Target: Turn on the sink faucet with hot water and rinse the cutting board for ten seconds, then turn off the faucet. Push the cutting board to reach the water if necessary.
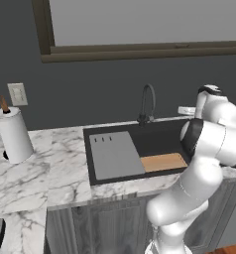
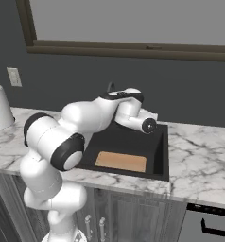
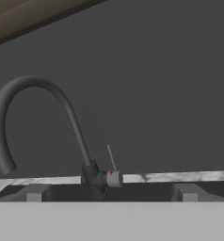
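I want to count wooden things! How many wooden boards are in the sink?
1. The cutting board lies flat in the sink, beside a grey panel. The arm hides part of the sink, so another might be hidden.

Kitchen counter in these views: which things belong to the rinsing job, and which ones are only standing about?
Belong to the job:
slim dark metal gooseneck faucet
large black rectangular sink basin
small flat tan wooden cutting board

Only standing about:
white paper towel roll
grey flat panel with three slots
white wall outlet
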